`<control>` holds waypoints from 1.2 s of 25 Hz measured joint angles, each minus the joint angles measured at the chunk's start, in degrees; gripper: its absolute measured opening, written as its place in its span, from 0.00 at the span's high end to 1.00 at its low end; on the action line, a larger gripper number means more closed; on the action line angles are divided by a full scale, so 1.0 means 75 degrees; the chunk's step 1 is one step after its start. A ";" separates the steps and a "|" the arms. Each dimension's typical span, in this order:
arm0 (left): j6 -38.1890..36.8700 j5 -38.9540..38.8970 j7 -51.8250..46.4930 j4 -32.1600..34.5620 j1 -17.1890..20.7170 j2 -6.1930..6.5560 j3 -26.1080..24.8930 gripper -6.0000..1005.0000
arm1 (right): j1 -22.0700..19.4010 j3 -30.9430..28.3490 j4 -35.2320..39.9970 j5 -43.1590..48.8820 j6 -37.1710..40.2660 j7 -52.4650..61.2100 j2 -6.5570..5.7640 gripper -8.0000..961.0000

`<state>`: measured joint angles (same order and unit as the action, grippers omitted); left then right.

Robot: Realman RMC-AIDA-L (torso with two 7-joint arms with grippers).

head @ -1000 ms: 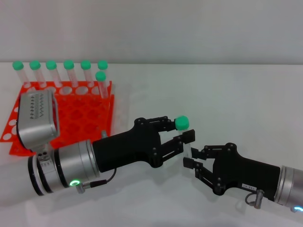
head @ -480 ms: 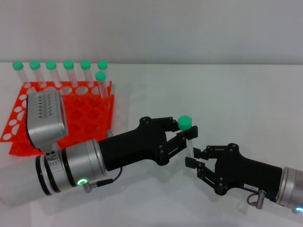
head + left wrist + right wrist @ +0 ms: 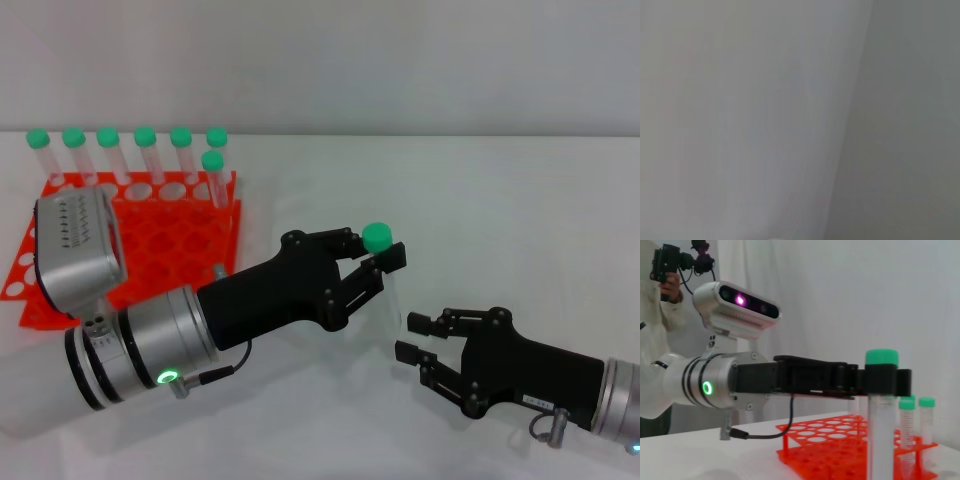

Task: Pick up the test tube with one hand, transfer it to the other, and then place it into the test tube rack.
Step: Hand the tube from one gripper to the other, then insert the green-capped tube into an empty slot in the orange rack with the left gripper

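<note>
Pincer of the left arm [image 3: 385, 262], black and claw-fingered, is clamped just under the green cap of the clear plastic test tube [image 3: 388, 285], holding it upright above the white table [image 3: 480, 200]. Right pincer [image 3: 425, 338] sits just beside the tube's lower end, fingers apart. Orange-red rack [image 3: 150, 240], gridded with round holes, stands at far left.

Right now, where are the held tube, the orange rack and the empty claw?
held tube [image 3: 378, 237], head view, green cap.
orange rack [image 3: 150, 240], head view, top grid.
empty claw [image 3: 417, 338], head view, between fingertips.
</note>
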<state>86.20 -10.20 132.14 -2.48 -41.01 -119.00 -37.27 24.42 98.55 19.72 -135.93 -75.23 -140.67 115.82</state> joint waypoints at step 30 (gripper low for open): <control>0.0440 -0.6271 0.1461 0.1144 0.1955 0.0049 0.0003 0.76 | -0.0768 -0.5741 -0.0753 -0.0132 0.0235 -0.1074 -0.0085 0.11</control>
<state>89.50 -57.24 143.09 6.10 -26.34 -118.64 -37.25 18.66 55.50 14.07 -136.92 -73.47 -148.72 115.18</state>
